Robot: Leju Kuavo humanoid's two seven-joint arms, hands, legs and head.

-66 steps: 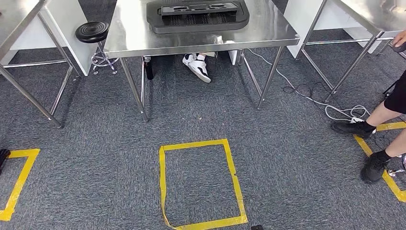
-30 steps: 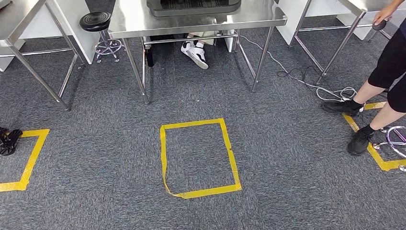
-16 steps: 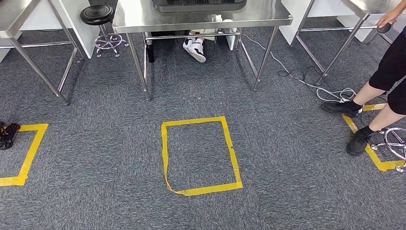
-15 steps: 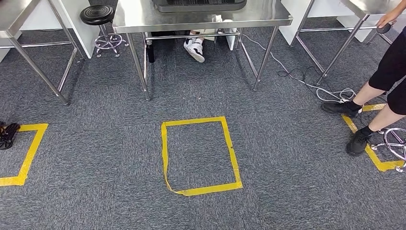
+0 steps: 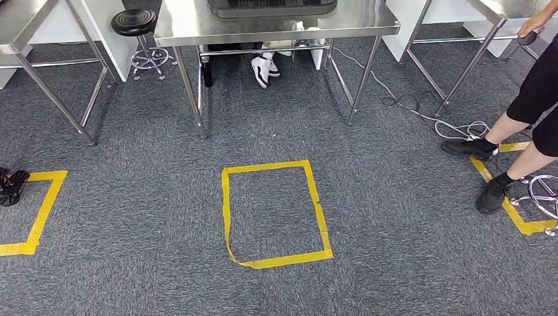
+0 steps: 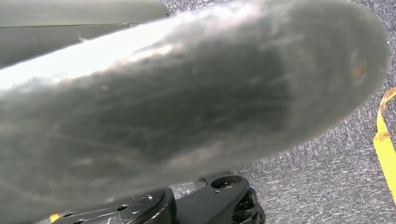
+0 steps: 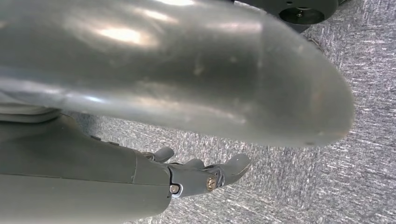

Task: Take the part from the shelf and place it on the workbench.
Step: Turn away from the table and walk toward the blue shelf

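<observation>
head view looked down at grey carpet point(image 5: 395, 217). far left there was a yellow tape corner point(image 5: 39, 210) with something dark point(image 5: 12, 186) lying at its edge, couldn't tell what. up from that, a steel table leg point(image 5: 56, 99), then a black stool point(image 5: 133, 23). middle top was the workbench point(image 5: 276, 25), steel, with a black tray point(image 5: 273, 6) sitting on it, cut off by the frame edge. under the bench a white-and-black shoe point(image 5: 261, 69) poked out. below that, a yellow tape square point(image 5: 275, 214) on the carpet, well apart from the bench legs. further right a white cable point(image 5: 454, 128) trailed over the floor, and a person point(image 5: 533, 105) in black shorts and black shoes stood at the right edge, one shoe on more yellow tape.

the part: no idea where it was, couldn't pick it out on the bench or the floor.

the wrist cams added stuff the head cam didn't. left wrist view had the left hand point(image 6: 187, 107) as one big blurry grey shape up close, carpet and a yellow strip behind it; couldn't tell how its fingers sat. right wrist view gave the right hand point(image 7: 205, 177): fingers point(image 7: 236, 167) stretched out over carpet, a little spread, nothing in them.
</observation>
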